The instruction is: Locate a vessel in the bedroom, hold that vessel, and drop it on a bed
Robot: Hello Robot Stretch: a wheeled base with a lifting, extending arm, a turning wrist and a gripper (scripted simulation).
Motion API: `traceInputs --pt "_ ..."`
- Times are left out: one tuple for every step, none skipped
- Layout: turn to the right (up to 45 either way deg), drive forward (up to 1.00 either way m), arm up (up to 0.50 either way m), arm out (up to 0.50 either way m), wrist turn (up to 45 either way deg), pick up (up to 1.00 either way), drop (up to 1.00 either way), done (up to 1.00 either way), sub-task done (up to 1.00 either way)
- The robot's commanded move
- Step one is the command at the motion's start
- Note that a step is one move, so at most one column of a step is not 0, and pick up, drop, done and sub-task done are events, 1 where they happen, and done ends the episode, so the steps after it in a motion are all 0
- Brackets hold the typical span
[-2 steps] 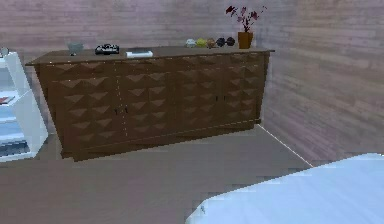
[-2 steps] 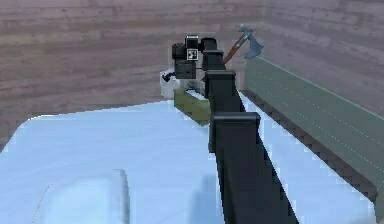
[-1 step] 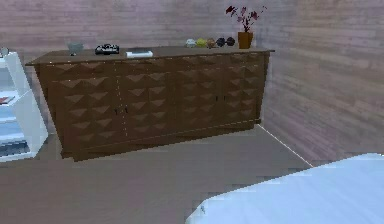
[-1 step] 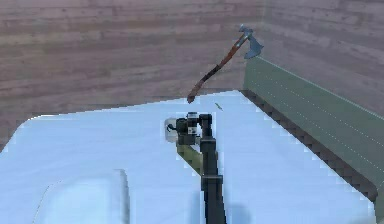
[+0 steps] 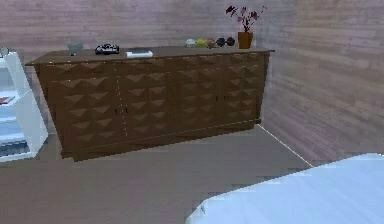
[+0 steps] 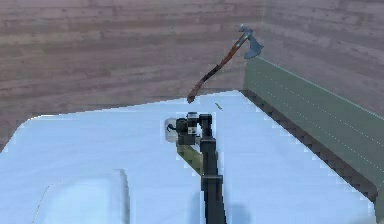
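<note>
Wood-panelled walls enclose a white bed [image 6: 110, 130], and out across it the tool [image 6: 175, 128] reaches with a small pale rounded shape [image 6: 168, 122] at its far end, possibly the vessel. Whether the tool holds it cannot be told. Such a vessel is likely light, stiff, smooth and breakable, best gripped across its rim.

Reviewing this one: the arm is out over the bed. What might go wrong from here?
1. I cannot tell whether the gripper holds anything, so a release over the bed may deliver nothing.
2. An axe leans just beyond the gripper, near the bed's far edge; extending the arm farther might knock it.
</note>
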Motion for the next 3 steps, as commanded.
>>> traceInputs --pt "0.0 0.0 0.0 0.0 0.0 0.0 1.0 0.0 0.0" --pt "0.0 0.0 0.1 0.0 0.0 0.0 0.0 0.0 0.0" --pt "0.0 0.0 0.0 -0.08 0.0 0.0 0.0 0.0 0.0"
